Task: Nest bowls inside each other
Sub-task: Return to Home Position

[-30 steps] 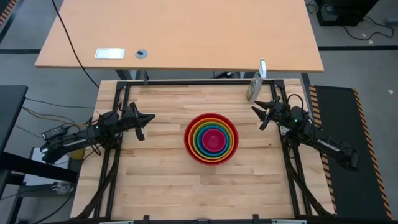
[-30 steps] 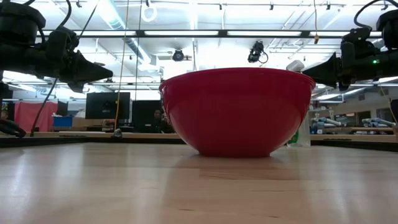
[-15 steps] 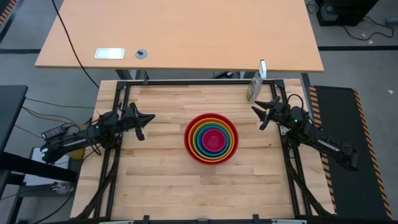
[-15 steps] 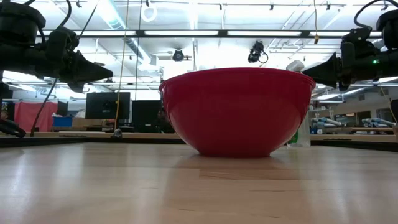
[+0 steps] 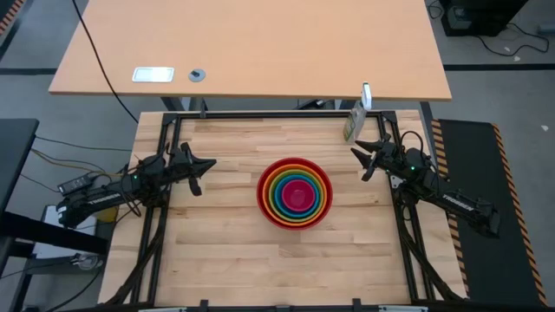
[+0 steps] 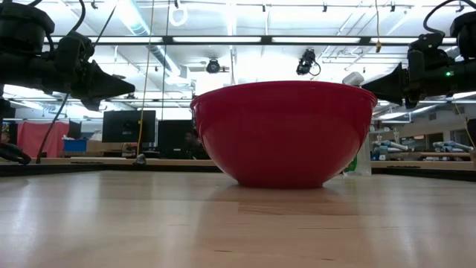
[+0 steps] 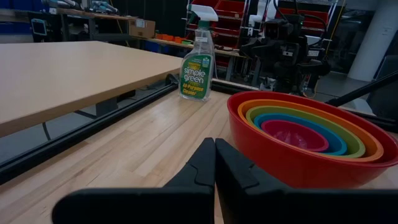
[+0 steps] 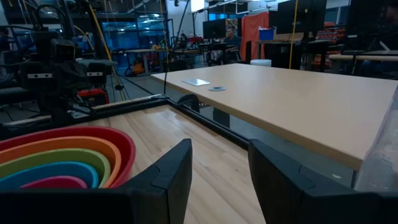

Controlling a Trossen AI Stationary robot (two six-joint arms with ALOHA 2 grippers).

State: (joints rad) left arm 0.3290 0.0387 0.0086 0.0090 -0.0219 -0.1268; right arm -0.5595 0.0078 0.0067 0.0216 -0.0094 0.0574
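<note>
Clearly "Simple Green" on bottle (image 7: 198, 62) near bowls (image 7: 298, 168)

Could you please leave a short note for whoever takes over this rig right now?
Grippers: the left gripper is shut and empty, at the left side of the table. The right gripper is open and empty, at the right side. Both are off the bowls.
Things: all five bowls sit nested in one stack mid-table, with the red bowl outermost and the pink bowl innermost.
Done: the nesting looks complete.
Left: nothing on the bowls; at most, parking the arms.
</note>
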